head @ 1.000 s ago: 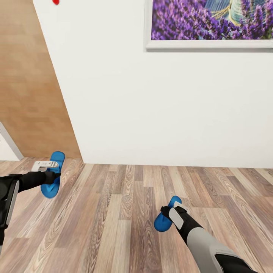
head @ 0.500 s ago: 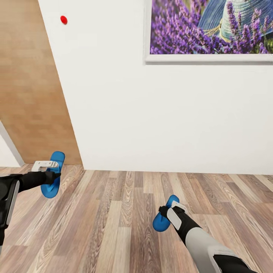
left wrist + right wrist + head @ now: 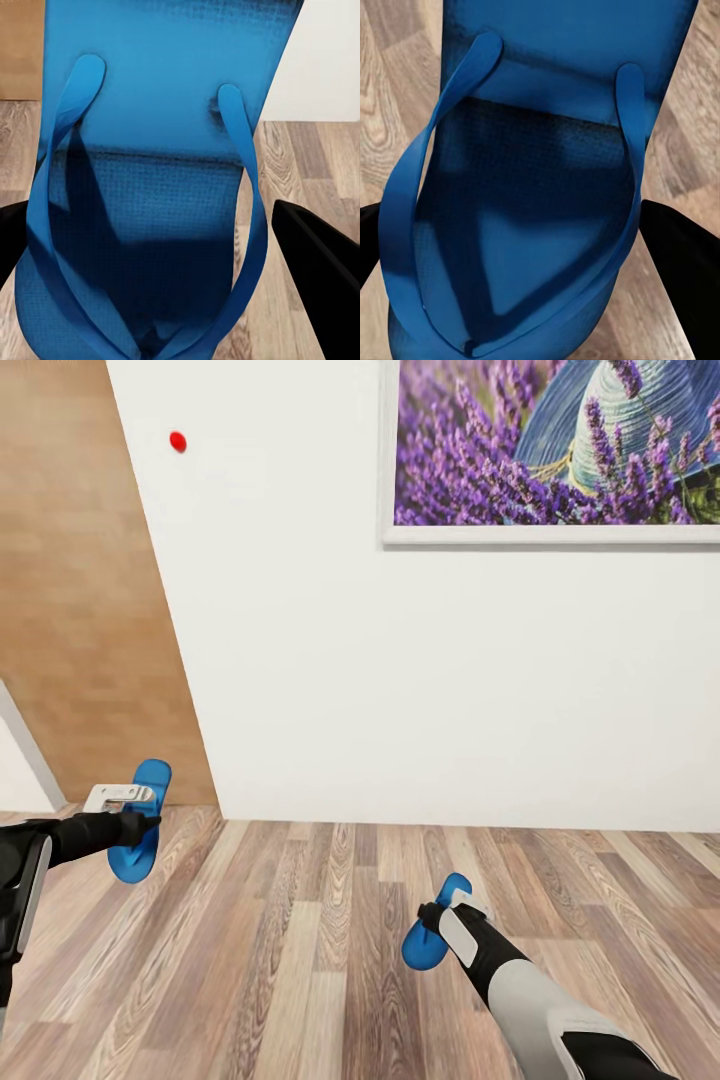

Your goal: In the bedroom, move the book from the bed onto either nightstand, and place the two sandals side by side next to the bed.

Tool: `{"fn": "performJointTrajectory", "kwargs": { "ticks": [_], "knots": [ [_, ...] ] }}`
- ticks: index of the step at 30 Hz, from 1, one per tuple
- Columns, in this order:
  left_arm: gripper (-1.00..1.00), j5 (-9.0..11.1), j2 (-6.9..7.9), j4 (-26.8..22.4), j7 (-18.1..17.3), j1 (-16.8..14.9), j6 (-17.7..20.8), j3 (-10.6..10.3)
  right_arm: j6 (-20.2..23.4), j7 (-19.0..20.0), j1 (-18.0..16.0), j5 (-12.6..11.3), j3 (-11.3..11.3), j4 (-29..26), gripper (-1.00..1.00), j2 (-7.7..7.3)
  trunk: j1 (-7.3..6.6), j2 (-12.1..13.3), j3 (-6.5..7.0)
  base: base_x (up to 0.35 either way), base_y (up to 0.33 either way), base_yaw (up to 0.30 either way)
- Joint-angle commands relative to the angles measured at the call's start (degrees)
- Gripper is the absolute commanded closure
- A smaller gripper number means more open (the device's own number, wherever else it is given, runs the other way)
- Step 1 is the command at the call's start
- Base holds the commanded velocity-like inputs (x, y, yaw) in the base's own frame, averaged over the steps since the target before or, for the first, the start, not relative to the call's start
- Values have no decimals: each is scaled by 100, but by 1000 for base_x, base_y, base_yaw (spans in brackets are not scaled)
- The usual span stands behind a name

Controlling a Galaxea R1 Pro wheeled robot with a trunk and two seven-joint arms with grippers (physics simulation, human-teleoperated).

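Already each arm carries one bright blue flat flip-flop sandal: left gripper (image 3: 137, 820) jaws clamp the left sandal (image 3: 138, 832), right gripper (image 3: 437, 932) jaws clamp the right sandal (image 3: 430, 938). Both hang above the wood-plank floor (image 3: 300, 950), well apart, long axes pointing toward the white wall (image 3: 420, 680).

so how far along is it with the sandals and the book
Both sandals are picked up: the left tool holds one sandal, the right tool holds the other sandal, above the wood floor. Setting them by the bed remains. The book's progress can't be judged here.

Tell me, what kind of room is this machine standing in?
Probably a room in a home, though which one is unclear: a wood-plank floor, a plain white wall and a framed lavender picture. The blue sandals it carries fit a house too.
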Motion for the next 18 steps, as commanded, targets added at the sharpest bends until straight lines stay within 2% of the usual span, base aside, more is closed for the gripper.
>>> {"fn": "performJointTrajectory", "kwargs": {
  "ticks": [1, 9, 18],
  "knots": [
    [100, -62, -1, -3, -66, -5, 17, 4, 27, -13, -1, -11, -34, -14, 100, 5, -24, 39, 12, 0, 0, 0],
    [100, -62, -3, -6, -66, -4, 17, 0, 25, 182, -2, -11, -29, -14, 100, 6, -199, 360, 156, 0, 0, 0],
    [100, -62, -5, -7, -66, -6, 17, -1, 25, 211, -3, -8, -24, -14, 100, 6, -397, 721, 318, 0, 0, 0]
  ]
}}
